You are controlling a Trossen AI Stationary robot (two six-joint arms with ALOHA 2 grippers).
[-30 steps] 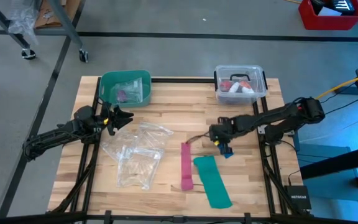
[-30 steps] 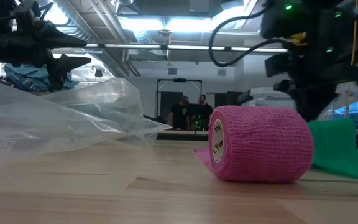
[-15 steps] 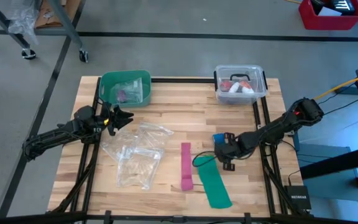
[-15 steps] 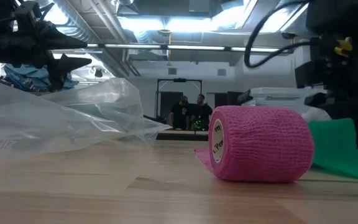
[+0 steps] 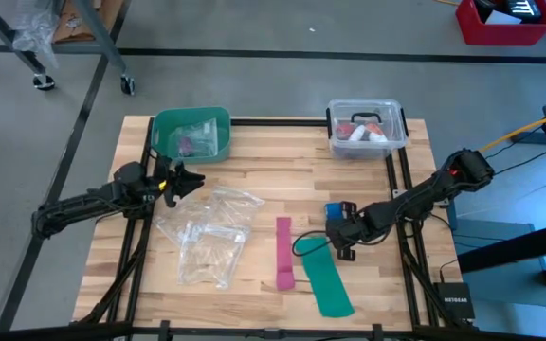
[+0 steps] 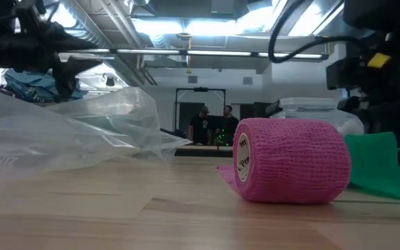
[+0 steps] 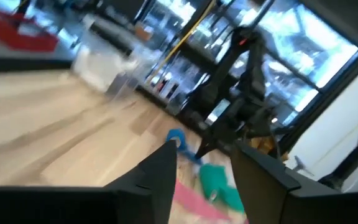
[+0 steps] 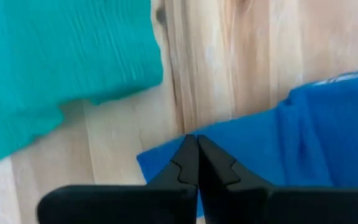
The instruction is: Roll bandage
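Observation:
The bright blue bandage point(image 5: 335, 209) lies as a short flat strip on the wooden table, right of the middle; it also shows in the right wrist view point(image 8: 303, 137). My right gripper point(image 5: 340, 235) is low over the table at the strip's near end, its fingers shut, tips point(image 8: 192, 138) at the blue edge. My left gripper point(image 5: 195, 180) hangs open and empty above the table's left side, its two fingers apart in the left wrist view point(image 7: 204, 158). My right gripper has its shut fingertips on the bandage's near end, at the cloth's edge point(image 8: 166, 155). The fingers come from above, slanting down. The strip lies flat on the table beyond them. Whether cloth is between the tips or only under them, I cannot tell.
A pink strip point(image 5: 284, 251) with its roll point(image 6: 290, 163) and a wider teal strip point(image 5: 325, 277) lie just left and near of my right gripper. Clear plastic bags point(image 5: 207, 232) lie left of centre. A green bin point(image 5: 191, 133) and a clear box point(image 5: 366, 128) stand at the far edge.
My right gripper has gone down and toward the table's near edge. The bandage hung bunched below the fingers before; now it lies on the table on the gripper's far side. In the last half second it has kept nearly still.

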